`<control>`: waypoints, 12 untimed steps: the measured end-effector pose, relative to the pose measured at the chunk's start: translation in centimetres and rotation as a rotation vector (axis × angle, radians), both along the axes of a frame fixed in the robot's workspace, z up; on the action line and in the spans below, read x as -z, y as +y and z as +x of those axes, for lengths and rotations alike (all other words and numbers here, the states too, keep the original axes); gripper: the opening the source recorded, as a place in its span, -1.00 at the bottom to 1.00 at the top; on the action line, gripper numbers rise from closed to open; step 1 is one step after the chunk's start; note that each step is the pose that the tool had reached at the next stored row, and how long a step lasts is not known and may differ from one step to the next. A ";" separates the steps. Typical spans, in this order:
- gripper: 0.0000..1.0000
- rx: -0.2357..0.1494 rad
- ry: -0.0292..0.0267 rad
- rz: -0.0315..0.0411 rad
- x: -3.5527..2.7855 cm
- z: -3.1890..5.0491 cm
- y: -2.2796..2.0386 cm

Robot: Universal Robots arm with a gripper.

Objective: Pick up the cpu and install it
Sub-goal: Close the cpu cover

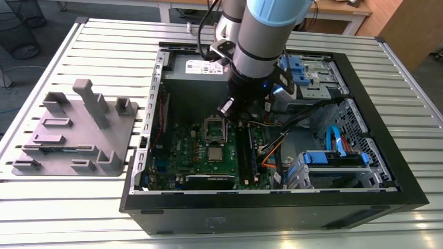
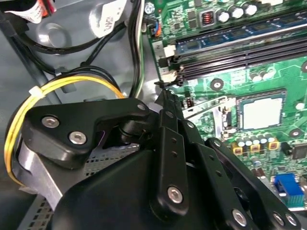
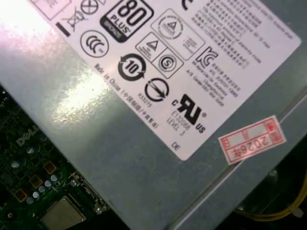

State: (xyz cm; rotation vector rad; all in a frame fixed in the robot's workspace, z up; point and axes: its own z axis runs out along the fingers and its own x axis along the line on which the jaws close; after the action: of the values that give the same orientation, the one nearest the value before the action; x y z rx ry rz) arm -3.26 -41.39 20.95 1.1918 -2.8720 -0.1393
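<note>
One black linkage gripper [image 2: 164, 98] is recorded with its fingers drawn together and nothing held, over the green motherboard [image 1: 201, 150] inside the open black computer case [image 1: 277, 207]. One small flat square cpu [image 2: 261, 111] with a dull silver-grey top is seen lying flat in the board's socket, apart from the gripper, near the long black memory slots [image 2: 249, 56]. One grey moulded fixture tray [image 1: 69, 135] is set on the slatted metal table [image 1: 104, 52], at the exterior view's left.

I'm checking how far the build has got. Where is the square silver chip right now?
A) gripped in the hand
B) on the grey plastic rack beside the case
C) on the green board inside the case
C: in the second wrist view the chip lies flat on the green board, apart from the hand.
</note>
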 end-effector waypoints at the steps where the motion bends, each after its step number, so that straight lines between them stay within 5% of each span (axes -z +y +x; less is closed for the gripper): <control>1: -0.79 0.002 0.0000 0.0002 0.06 0.00 0.10; 12: -0.79 0.008 0.0000 -0.0004 0.37 -0.57 0.32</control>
State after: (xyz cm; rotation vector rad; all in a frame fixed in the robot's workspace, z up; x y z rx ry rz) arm -3.84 -41.08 20.58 1.1810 -2.8767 -0.1389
